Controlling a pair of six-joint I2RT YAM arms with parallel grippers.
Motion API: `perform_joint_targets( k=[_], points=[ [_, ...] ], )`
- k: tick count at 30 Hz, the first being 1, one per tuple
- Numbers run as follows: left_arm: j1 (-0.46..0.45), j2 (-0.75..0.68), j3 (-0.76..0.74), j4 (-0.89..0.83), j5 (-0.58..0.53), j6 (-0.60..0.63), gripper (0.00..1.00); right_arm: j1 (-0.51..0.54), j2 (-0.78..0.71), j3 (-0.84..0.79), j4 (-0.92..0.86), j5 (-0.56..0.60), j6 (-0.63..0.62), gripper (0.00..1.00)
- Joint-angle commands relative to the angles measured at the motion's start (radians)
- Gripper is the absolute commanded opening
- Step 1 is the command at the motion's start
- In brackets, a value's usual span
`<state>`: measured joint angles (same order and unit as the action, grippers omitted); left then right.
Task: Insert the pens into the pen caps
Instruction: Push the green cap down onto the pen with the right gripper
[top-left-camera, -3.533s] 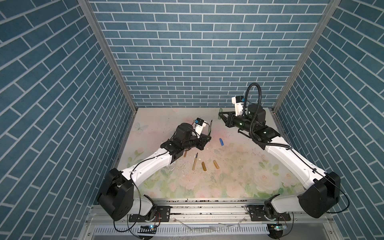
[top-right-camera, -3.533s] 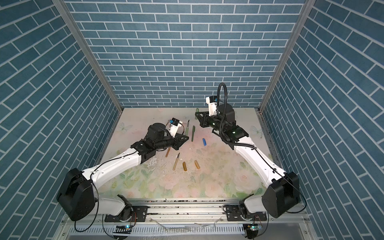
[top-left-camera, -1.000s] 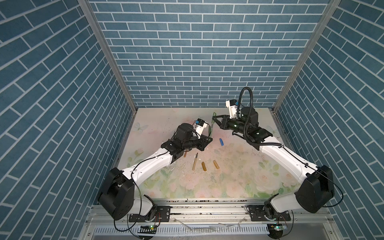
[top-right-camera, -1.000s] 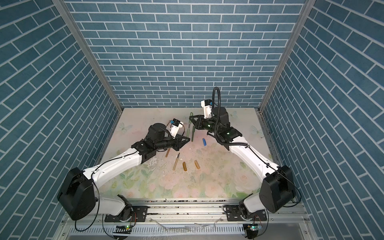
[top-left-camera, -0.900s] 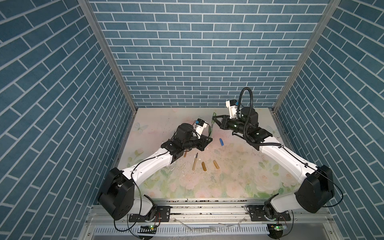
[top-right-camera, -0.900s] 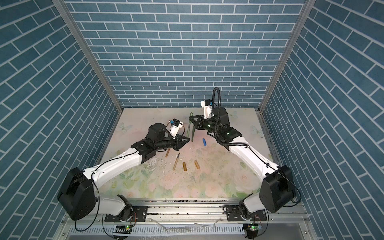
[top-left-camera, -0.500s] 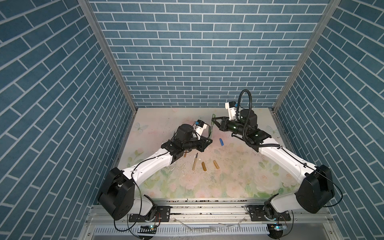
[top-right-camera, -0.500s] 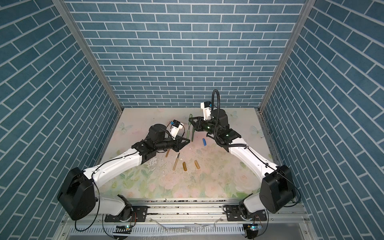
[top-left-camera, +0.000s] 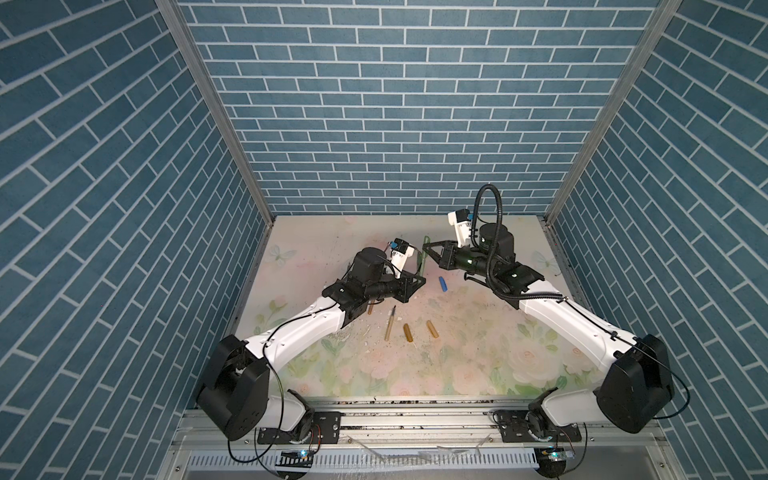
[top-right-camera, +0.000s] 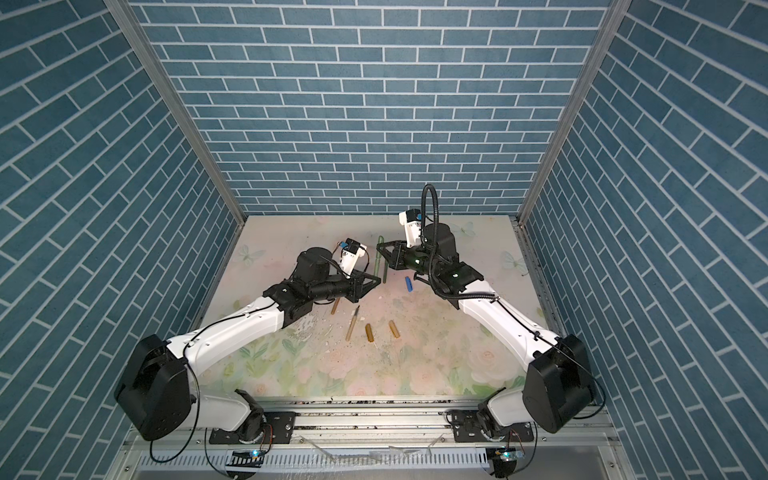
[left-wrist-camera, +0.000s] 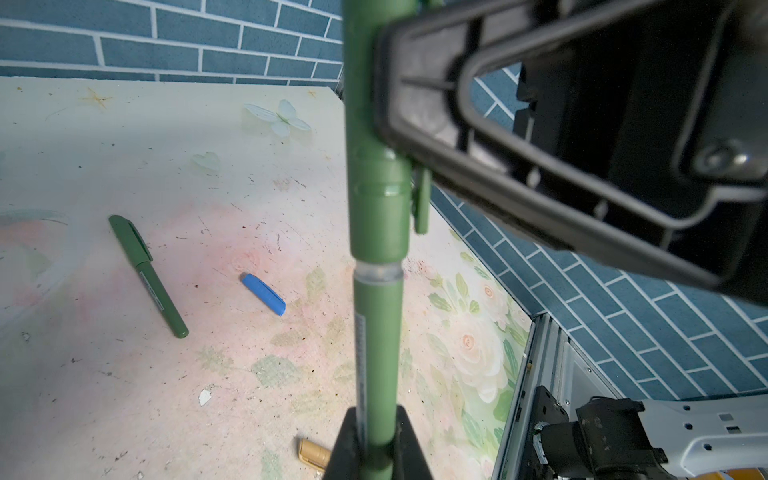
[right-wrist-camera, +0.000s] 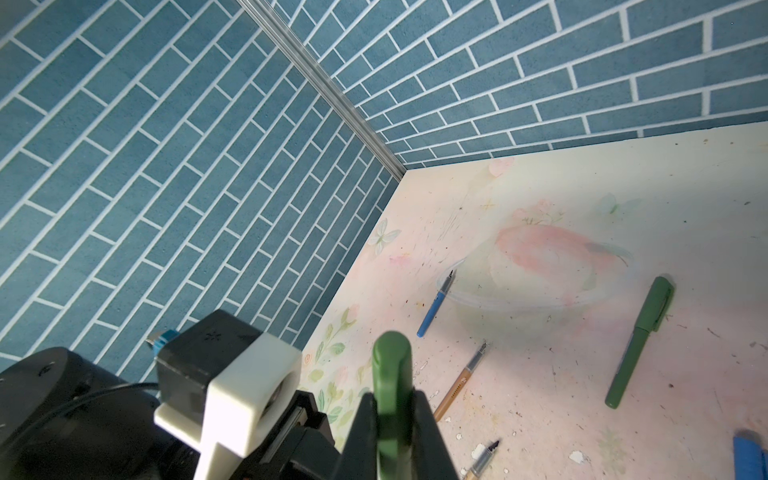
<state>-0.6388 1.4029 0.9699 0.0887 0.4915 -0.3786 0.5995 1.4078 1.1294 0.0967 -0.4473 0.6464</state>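
Left wrist view: left gripper (left-wrist-camera: 376, 440) pinches green pen (left-wrist-camera: 376, 332); right gripper (left-wrist-camera: 386, 95) pinches green cap (left-wrist-camera: 376, 208), pushed over the tip, narrow clear gap showing. In both top views the pair stands near frame centre.

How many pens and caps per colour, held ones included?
Green pens: 2, one in the left claw
Blue pen: 1
Golden-brown pens: 2
Green caps: 2, one in the right claw
Blue cap: 1
Amber caps: 2
Total: 10
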Motion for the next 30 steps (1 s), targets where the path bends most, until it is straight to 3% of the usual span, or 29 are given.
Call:
perform_joint_targets(
  k=[1, 9, 16, 19, 25, 30],
  points=[
    [0.007, -0.01, 0.006, 0.069, -0.011, 0.007, 0.0, 0.016, -0.024, -0.029, -0.034, -0.061, 0.01, 0.11],
    [0.017, -0.026, 0.004, 0.076, -0.009, 0.027, 0.0, 0.037, -0.02, -0.032, -0.087, -0.092, -0.011, 0.16],
    [0.017, -0.028, 0.0, 0.083, 0.008, 0.056, 0.0, 0.031, -0.044, 0.083, -0.179, -0.059, -0.058, 0.4],
    [0.016, -0.032, -0.004, 0.082, 0.004, 0.068, 0.0, 0.026, -0.056, 0.125, -0.246, -0.04, -0.094, 0.46],
    [0.016, -0.043, -0.045, 0.151, -0.014, 0.072, 0.0, 0.013, -0.046, 0.256, -0.402, 0.074, -0.169, 0.45],
    [0.014, -0.068, -0.068, 0.177, -0.048, 0.103, 0.0, 0.008, 0.013, 0.368, -0.459, 0.085, -0.207, 0.42]
  ],
)
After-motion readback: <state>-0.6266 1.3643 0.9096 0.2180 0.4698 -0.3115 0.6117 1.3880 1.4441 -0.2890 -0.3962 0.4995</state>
